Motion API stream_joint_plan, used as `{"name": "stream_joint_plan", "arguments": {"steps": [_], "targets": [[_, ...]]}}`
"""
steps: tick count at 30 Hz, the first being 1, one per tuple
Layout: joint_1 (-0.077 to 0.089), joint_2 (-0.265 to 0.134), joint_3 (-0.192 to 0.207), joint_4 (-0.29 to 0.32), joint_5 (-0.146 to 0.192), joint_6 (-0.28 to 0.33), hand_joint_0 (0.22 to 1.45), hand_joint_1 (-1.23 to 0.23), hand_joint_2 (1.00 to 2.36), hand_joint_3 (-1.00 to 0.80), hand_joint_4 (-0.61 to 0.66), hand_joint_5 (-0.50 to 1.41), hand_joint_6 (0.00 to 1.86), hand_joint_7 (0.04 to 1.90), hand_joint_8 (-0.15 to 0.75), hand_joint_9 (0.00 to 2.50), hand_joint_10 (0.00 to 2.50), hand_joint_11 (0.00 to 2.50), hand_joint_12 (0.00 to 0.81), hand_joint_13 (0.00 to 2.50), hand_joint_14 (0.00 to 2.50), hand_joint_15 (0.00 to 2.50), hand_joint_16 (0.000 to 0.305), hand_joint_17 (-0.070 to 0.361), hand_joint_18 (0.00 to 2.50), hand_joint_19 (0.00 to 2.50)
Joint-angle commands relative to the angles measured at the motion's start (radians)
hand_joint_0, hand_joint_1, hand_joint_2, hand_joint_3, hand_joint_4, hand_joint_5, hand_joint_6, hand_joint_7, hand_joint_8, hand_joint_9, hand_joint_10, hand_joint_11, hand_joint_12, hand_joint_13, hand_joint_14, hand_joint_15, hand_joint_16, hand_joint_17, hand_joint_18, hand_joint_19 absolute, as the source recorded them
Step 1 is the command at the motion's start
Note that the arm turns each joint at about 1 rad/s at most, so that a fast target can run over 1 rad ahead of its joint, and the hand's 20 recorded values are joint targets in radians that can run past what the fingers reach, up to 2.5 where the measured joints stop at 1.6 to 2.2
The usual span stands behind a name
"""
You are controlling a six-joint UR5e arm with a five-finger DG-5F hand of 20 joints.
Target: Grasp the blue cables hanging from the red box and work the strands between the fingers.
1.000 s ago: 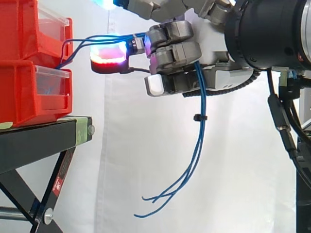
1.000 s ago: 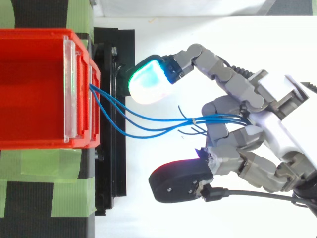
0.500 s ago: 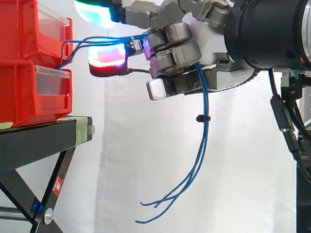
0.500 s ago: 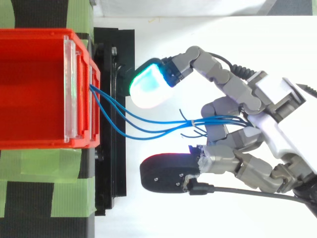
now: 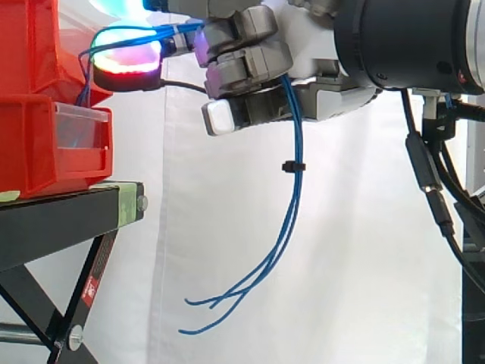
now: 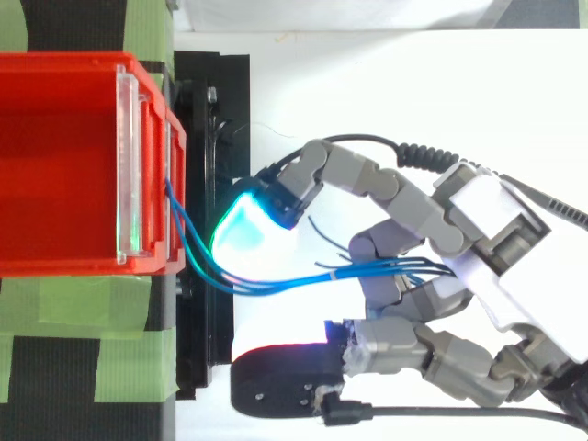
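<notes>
Side view: the hand (image 5: 254, 68) sits at the top of the frame with its fingers curled round the blue cables (image 5: 292, 189). The cables run from the lower red bin (image 5: 45, 45) at upper left across to the fingers, then hang down the middle of the frame, bound by a small black tie (image 5: 289, 165), with their loose ends fanning toward lower left. In the top view the cables leave the bin's front at centre left, sag past a green-glowing pad (image 6: 243, 234) and pass between the curled fingers at centre right, over the black stand (image 6: 211, 92).
</notes>
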Motion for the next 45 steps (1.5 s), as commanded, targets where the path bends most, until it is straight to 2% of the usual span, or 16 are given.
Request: {"name": "stream_joint_plan", "arguments": {"steps": [1, 8, 12, 15, 19, 22, 27, 31, 32, 34, 35, 36, 39, 40, 42, 45], "targets": [[0.001, 0.000, 0.000, 0.002, -0.018, 0.001, 0.87, -0.71, 1.01, -0.60, 0.23, 0.08, 0.36, 1.23, 0.369, 1.56, 2.50, 2.50, 0.537, 1.76, 2.50, 1.57, 0.198, 0.149, 2.04, 0.79], [0.001, 0.000, 0.000, 0.002, -0.035, 0.015, 0.96, -0.73, 1.01, -0.24, 0.25, 0.07, 0.47, 1.15, 0.369, 1.56, 2.50, 2.50, 0.537, 1.76, 2.50, 1.57, 0.198, 0.149, 2.04, 0.79], [0.001, 0.000, 0.000, -0.003, -0.043, 0.070, 1.03, -0.73, 1.01, -0.11, 0.24, 0.07, 0.50, 1.13, 0.369, 1.56, 2.50, 2.50, 0.537, 1.76, 2.50, 1.57, 0.198, 0.149, 2.04, 0.79], [0.001, 0.000, 0.000, -0.020, -0.044, 0.150, 1.11, -0.71, 1.00, -0.02, 0.23, 0.09, 0.55, 1.10, 0.369, 1.56, 2.50, 2.50, 0.537, 1.76, 2.50, 1.57, 0.198, 0.149, 2.04, 0.79], [0.001, 0.000, 0.000, -0.034, -0.044, 0.184, 1.13, -0.69, 1.00, -0.04, 0.24, 0.11, 0.54, 1.11, 0.369, 1.56, 2.50, 2.50, 0.537, 1.76, 2.50, 1.57, 0.198, 0.149, 2.04, 0.79], [0.000, 0.000, 0.000, -0.038, -0.047, 0.216, 1.04, -0.71, 1.01, -0.18, 0.24, 0.12, 0.50, 1.13, 0.369, 1.56, 2.50, 2.50, 0.537, 1.76, 2.50, 1.57, 0.198, 0.149, 2.04, 0.79], [0.001, 0.000, 0.000, -0.047, -0.060, 0.256, 1.22, -0.69, 1.01, 0.00, 0.19, 0.15, 0.48, 1.14, 0.369, 1.56, 2.50, 2.50, 0.537, 1.76, 2.50, 1.57, 0.198, 0.149, 2.04, 0.79], [0.001, 0.000, 0.000, -0.055, -0.066, 0.285, 1.28, -0.69, 1.01, 0.00, 0.13, 0.24, 0.39, 1.18, 0.369, 1.56, 2.50, 2.50, 0.537, 1.76, 2.50, 1.57, 0.198, 0.149, 2.04, 0.79], [0.000, 0.000, 0.000, -0.057, -0.066, 0.291, 1.27, -0.69, 1.01, -0.06, 0.11, 0.27, 0.34, 1.21, 0.369, 1.56, 2.50, 2.50, 0.537, 1.76, 2.50, 1.57, 0.198, 0.149, 2.04, 0.79], [0.001, 0.000, 0.000, -0.060, -0.067, 0.300, 1.13, -0.72, 1.01, -0.17, 0.10, 0.29, 0.28, 1.25, 0.369, 1.56, 2.50, 2.50, 0.537, 1.76, 2.50, 1.57, 0.198, 0.149, 2.04, 0.79], [0.000, 0.000, 0.000, -0.066, -0.067, 0.314, 0.96, -0.70, 1.02, -0.40, 0.14, 0.29, 0.16, 1.31, 0.369, 1.56, 2.50, 2.50, 0.537, 1.76, 2.50, 1.57, 0.198, 0.149, 2.04, 0.79], [0.001, 0.000, 0.000, -0.067, -0.067, 0.317, 0.90, -0.69, 1.01, -0.47, 0.15, 0.28, 0.14, 1.33, 0.369, 1.56, 2.50, 2.50, 0.537, 1.76, 2.50, 1.57, 0.198, 0.149, 2.04, 0.79], [0.001, 0.000, 0.000, -0.081, -0.078, 0.326, 0.85, -0.68, 1.01, -0.55, 0.19, 0.26, 0.09, 1.35, 0.369, 1.56, 2.50, 2.50, 0.537, 1.76, 2.50, 1.57, 0.198, 0.149, 2.04, 0.79], [0.001, 0.000, 0.000, -0.089, -0.083, 0.329, 0.88, -0.69, 1.01, -0.49, 0.19, 0.26, 0.09, 1.35, 0.369, 1.56, 2.50, 2.50, 0.537, 1.76, 2.50, 1.57, 0.198, 0.149, 2.04, 0.79], [0.001, 0.000, 0.000, -0.098, -0.087, 0.331, 1.03, -0.73, 1.01, -0.16, 0.19, 0.23, 0.17, 1.28, 0.369, 1.56, 2.50, 2.50, 0.537, 1.76, 2.50, 1.57, 0.198, 0.149, 2.04, 0.79], [0.001, 0.000, 0.000, -0.119, -0.095, 0.348, 1.13, -0.73, 1.00, 0.02, 0.18, 0.22, 0.23, 1.25, 0.369, 1.56, 2.50, 2.50, 0.537, 1.76, 2.50, 1.57, 0.198, 0.149, 2.04, 0.79]]}}
